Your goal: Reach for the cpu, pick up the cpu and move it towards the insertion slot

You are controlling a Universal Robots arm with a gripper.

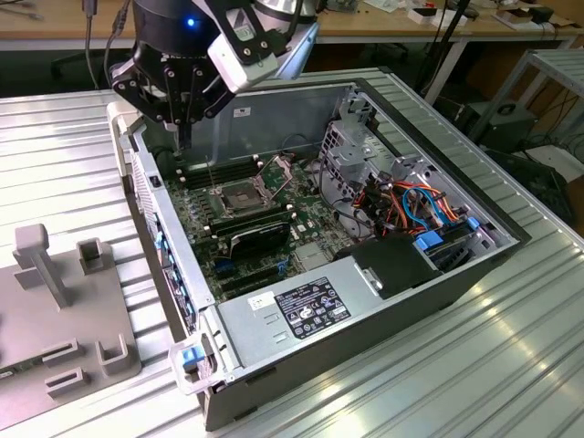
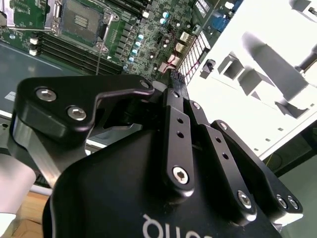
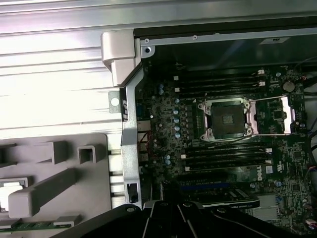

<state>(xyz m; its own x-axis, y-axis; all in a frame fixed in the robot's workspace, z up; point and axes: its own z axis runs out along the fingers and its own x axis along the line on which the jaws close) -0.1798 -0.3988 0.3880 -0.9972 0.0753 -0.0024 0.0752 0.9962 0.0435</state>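
A ribbed metal worktop (image 1: pixel 511 365) carried an open black computer case (image 1: pixel 274 119), apparently laid flat so the board faced up. The arm's black fingers (image 1: pixel 182 130), close together and seemingly empty, hung near the silver-framed square insertion slot (image 3: pixel 227 119). The pale square cpu (image 3: pixel 9 194) sat well apart from them in a grey plastic fixture (image 3: pixel 54 188).

Ribbed metal table (image 1: pixel 511 365), wooden desk (image 1: pixel 55 27) behind
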